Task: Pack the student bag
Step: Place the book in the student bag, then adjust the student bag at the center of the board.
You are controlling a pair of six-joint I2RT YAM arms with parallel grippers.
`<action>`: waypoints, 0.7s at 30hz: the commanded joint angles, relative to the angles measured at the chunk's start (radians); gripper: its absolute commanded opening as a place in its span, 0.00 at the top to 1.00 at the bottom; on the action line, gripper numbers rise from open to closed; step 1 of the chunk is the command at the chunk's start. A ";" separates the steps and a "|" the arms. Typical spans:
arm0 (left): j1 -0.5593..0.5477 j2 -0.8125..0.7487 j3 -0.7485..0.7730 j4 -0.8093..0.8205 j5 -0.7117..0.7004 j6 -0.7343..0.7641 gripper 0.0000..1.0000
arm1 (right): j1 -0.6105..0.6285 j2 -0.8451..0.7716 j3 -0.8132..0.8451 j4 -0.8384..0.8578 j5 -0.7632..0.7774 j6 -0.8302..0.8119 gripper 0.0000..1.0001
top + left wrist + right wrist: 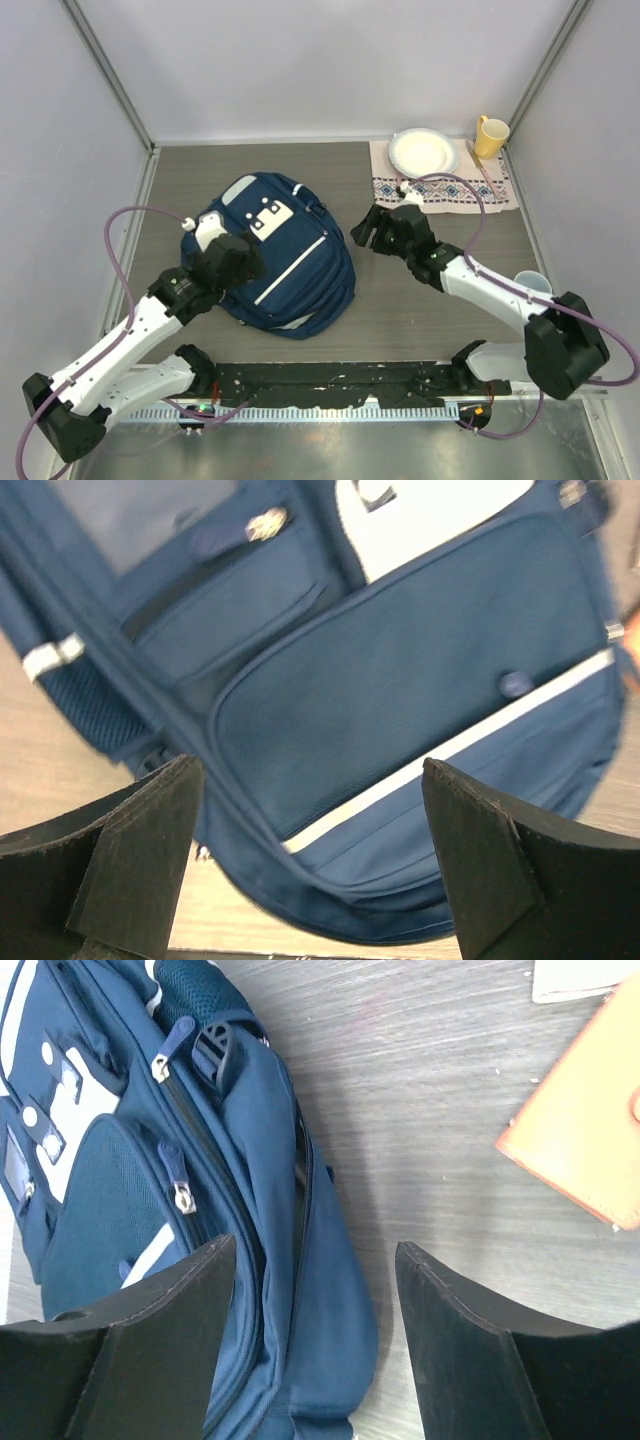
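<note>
**Both grippers released over the bag**

Seen from overhead, we find the bag (292, 268) lying front up on the grey table (420, 310), just toward 9 o'clock from the middle, its top pointing to about 11 o'clock. Its zips look closed in both wrist views, though the left one is blurred.

The left arm reaches in from 7 o'clock. The left gripper (310, 770) hangs above the bag's front pockets, its jaws spread wide and gripping nothing.

The right arm comes from 4 o'clock. The right gripper (315, 1250) is also let go, jaws apart over the bag's 3 o'clock edge and the bare table beside it.

At 1 o'clock a patterned cloth (495, 192) bears a white plate (424, 152), with a yellow mug (490, 136) just beside the plate at its 3 o'clock. A pale cup (530, 283) stands at 4 o'clock, close against the right arm. In the right wrist view we see a flat orange thing (585, 1150) on the table, well apart from the bag; we cannot tell what it is.
</note>
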 commanded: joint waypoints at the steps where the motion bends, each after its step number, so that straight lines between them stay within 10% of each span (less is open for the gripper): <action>1: 0.003 -0.027 -0.088 -0.094 -0.025 -0.203 0.07 | -0.075 0.109 0.101 0.105 -0.274 -0.011 0.29; 15: 0.003 -0.269 -0.359 -0.101 -0.006 -0.496 0.01 | -0.113 0.442 0.219 0.272 -0.518 0.012 0.27; 21: 0.005 -0.272 -0.514 0.146 0.042 -0.469 0.01 | -0.120 0.465 0.178 0.334 -0.584 0.057 0.58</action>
